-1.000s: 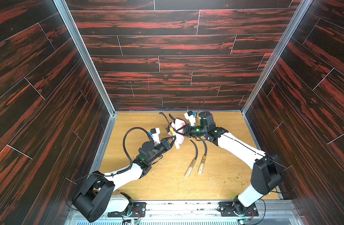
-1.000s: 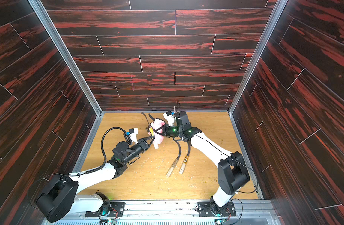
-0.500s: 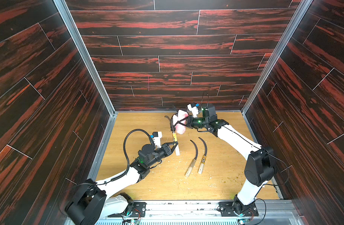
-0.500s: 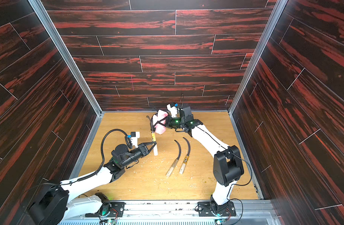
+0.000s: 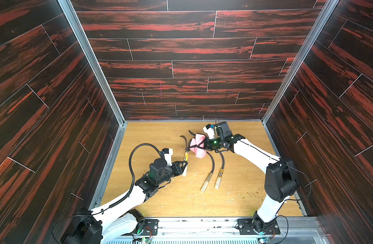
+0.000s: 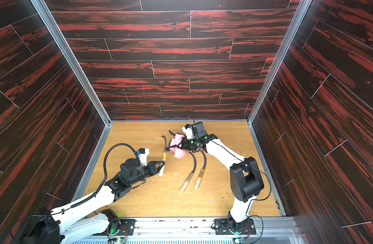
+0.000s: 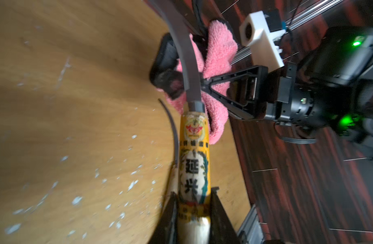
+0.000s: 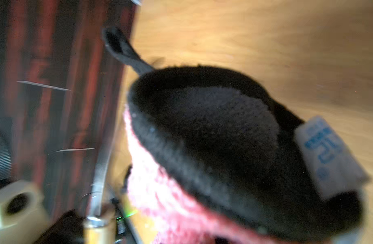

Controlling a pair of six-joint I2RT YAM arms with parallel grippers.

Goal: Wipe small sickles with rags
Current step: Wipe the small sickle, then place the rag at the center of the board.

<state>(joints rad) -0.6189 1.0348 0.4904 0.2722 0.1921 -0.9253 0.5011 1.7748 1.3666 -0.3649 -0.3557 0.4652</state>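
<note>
My left gripper (image 5: 184, 166) is shut on the pale handle of a small sickle (image 5: 185, 156), just below its yellow label band (image 7: 194, 160). The dark blade (image 7: 185, 55) curves up and away toward the back wall. My right gripper (image 5: 194, 145) is shut on the bunched pink rag (image 5: 199, 152), which lies against the blade's lower part near the neck (image 7: 218, 55). In the right wrist view the rag (image 8: 202, 137) shows its dark side and hides the jaws. Both top views show the held sickle (image 6: 163, 156) and rag (image 6: 179, 153) meeting mid-table.
Two more small sickles lie side by side on the wooden table (image 5: 151, 135) right of centre, one plain (image 5: 206, 183), one with a label band (image 5: 218, 183). Pale chips are scattered around them. Dark panelled walls enclose the table on three sides.
My left gripper has drawn the sickle toward the table's front. The right gripper carried the rag up the blade toward the back wall, then back down to the neck.
</note>
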